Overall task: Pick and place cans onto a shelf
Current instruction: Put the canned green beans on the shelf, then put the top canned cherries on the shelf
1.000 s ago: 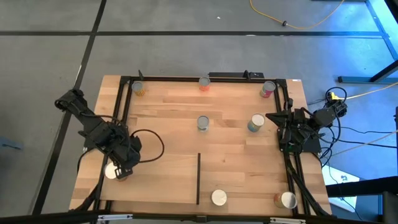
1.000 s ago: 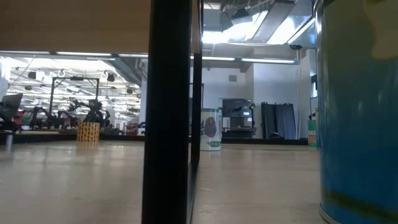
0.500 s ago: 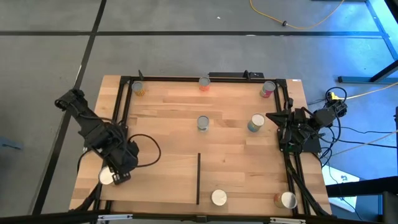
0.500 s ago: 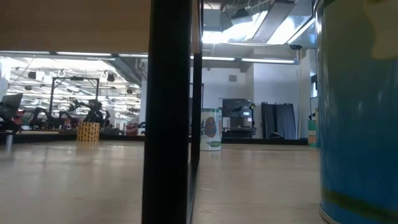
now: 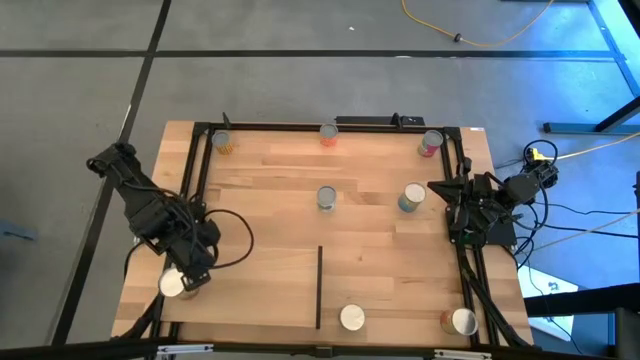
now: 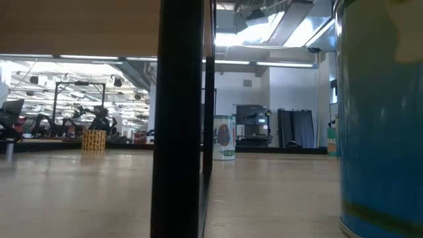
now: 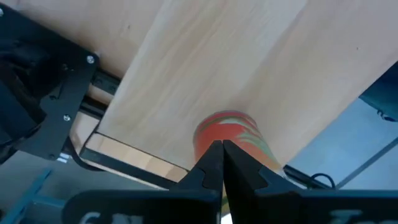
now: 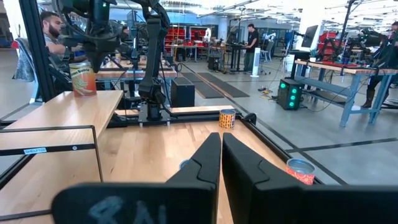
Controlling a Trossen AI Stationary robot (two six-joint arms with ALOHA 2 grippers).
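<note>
A plank-patterned wooden tabletop [image 5: 270, 210] carries scattered upright cans [image 5: 326, 197].

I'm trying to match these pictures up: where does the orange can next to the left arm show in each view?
High view: orange can near the table's left edge, beside the left end effector.
Low view: not in it.
Left wrist view: can just past the shut fingertips.
Right wrist view: can far across the table.
Shared landmark: the left end effector beside it.

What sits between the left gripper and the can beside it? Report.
Nothing: in the left wrist view the shut left gripper points straight at the orange can, with no gap visible.
</note>
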